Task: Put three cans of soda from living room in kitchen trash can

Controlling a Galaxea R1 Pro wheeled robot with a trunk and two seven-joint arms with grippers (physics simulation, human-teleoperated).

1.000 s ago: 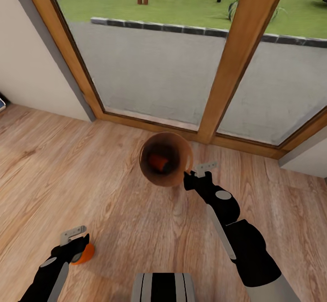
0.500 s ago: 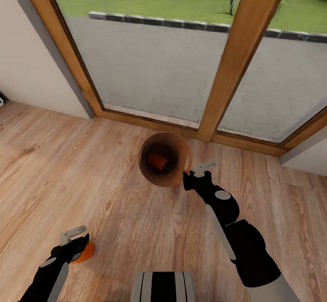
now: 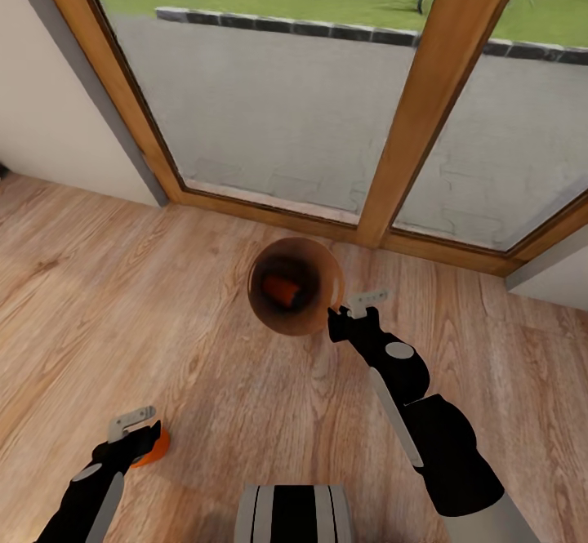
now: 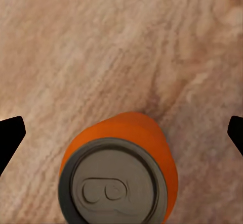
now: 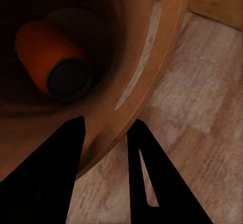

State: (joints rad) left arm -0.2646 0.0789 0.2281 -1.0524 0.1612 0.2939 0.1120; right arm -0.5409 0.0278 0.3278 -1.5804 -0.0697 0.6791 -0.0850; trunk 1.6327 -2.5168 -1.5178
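1. Right gripper: closed on the near rim of the round tapered wood-brown bin, one finger inside the wall and one outside, as shown in the right wrist view. The bin is judged to be held clear of the wooden plank floor and tipped towards the head camera, so that its dark interior is seen.

2. Bright orange soda can in the bin: lying on its side at the bottom, just ahead of the right gripper's fingers; dark end cap turned towards the wrist camera.

3. Left gripper: fingers spread wide at either side of a second bright orange soda can, neither pad seen touching it. That can is directly below the gripper and appears to stand upright on the floor, grey pull-tab top uppermost.

4. Wood-framed glass doors: beyond the bin, ahead of the right gripper; paving and grass seen through the panes.

5. Third can: not located.

6. Hazards, as judged:
   - Rim hold is narrow; further tilting may roll the stored can out, or the bin may slip.
   - An off-centre closure by the left gripper may topple the standing can and send it rolling.
   - The bin swung forward may strike the door frame.
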